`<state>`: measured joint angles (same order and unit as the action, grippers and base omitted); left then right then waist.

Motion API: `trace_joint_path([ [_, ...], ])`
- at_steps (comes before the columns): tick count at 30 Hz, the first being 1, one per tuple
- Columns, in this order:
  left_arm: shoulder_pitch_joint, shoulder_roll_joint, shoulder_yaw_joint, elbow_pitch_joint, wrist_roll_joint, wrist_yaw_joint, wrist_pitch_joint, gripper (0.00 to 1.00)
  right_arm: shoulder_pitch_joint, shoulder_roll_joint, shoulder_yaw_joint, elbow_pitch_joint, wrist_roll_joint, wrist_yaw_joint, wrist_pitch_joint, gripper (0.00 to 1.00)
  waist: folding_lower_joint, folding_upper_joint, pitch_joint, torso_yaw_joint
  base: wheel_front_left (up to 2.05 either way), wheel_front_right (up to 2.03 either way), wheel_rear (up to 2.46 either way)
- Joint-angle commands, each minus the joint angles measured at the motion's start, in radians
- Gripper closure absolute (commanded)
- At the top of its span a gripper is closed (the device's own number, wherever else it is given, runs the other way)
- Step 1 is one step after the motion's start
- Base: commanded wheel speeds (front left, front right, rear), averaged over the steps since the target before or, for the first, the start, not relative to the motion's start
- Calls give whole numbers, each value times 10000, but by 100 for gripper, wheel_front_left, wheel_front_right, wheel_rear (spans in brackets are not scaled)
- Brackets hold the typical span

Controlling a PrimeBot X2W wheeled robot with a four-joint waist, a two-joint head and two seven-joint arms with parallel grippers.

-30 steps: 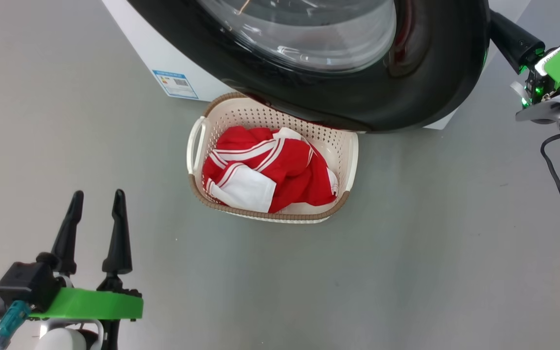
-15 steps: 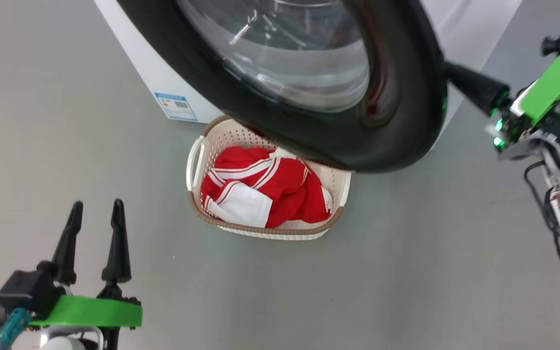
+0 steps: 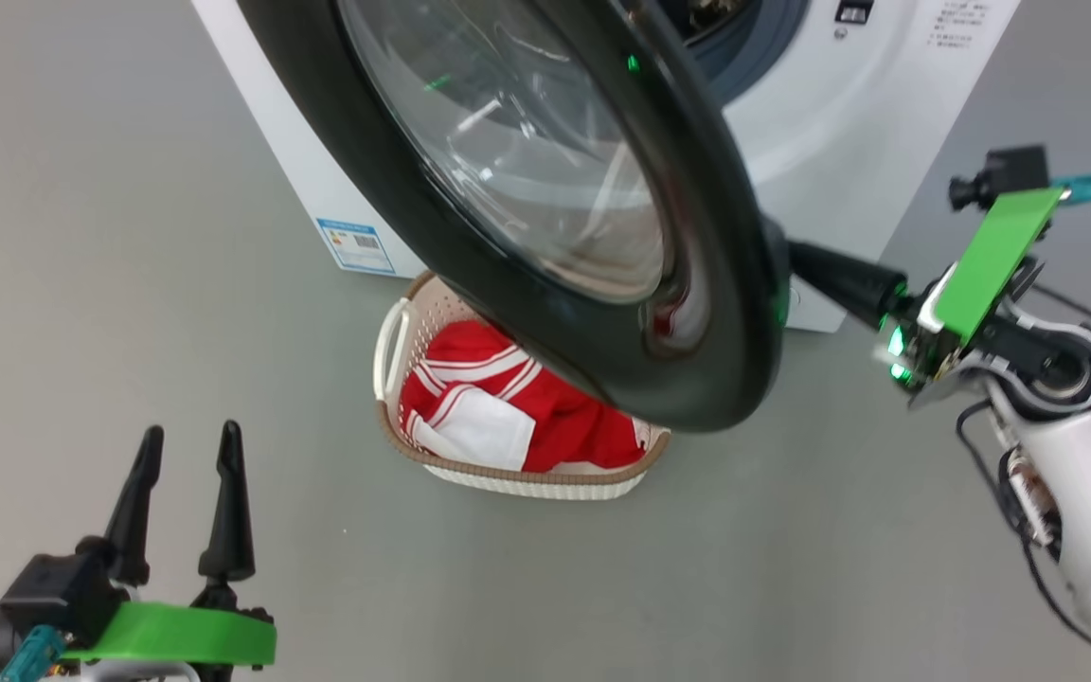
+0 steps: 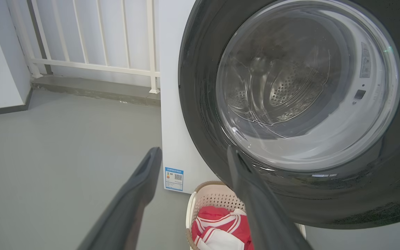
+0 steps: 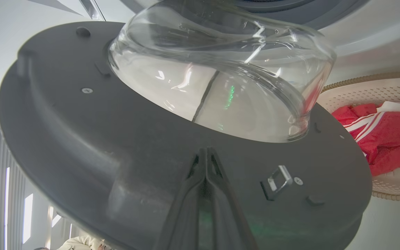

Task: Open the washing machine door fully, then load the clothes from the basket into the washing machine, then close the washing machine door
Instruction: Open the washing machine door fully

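Observation:
The white washing machine stands at the top, its drum mouth partly uncovered. The glossy black washing machine door hangs partly swung out, overhanging the cream basket with the red and white clothes inside. My right gripper is shut, empty, its tips against the door's inner side. In the right wrist view that gripper touches the dark grey inner face below the glass bowl. My left gripper stands open and empty at the lower left, well apart from the basket.
Grey floor lies around the basket. A blue label sticker sits low on the machine's front. A metal latch juts from the door's inner face. A white railing over a low step runs behind the machine's left.
The door has swung further out to the left, uncovering the machine's front, and my shut right gripper has followed it leftward. The head camera has shifted. The left gripper has stayed put.

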<state>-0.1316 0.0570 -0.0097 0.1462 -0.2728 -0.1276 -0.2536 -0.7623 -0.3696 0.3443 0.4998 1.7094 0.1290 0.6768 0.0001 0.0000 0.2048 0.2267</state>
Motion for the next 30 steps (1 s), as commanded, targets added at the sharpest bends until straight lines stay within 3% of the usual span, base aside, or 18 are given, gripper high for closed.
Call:
trace_joint_path([
  [1, 19, 240, 366, -164, 126, -31, -82, 0, 334, 202, 132, -355, 169, 17, 140, 100, -1, 0, -194, 101, 0, 0, 0],
  [30, 694, 298, 333, 30, 342, -31, -82, 0, 2610, 1635, -151, -1647, -57, 17, 684, 100, -1, 0, -1461, 1565, 0, 0, 0],
])
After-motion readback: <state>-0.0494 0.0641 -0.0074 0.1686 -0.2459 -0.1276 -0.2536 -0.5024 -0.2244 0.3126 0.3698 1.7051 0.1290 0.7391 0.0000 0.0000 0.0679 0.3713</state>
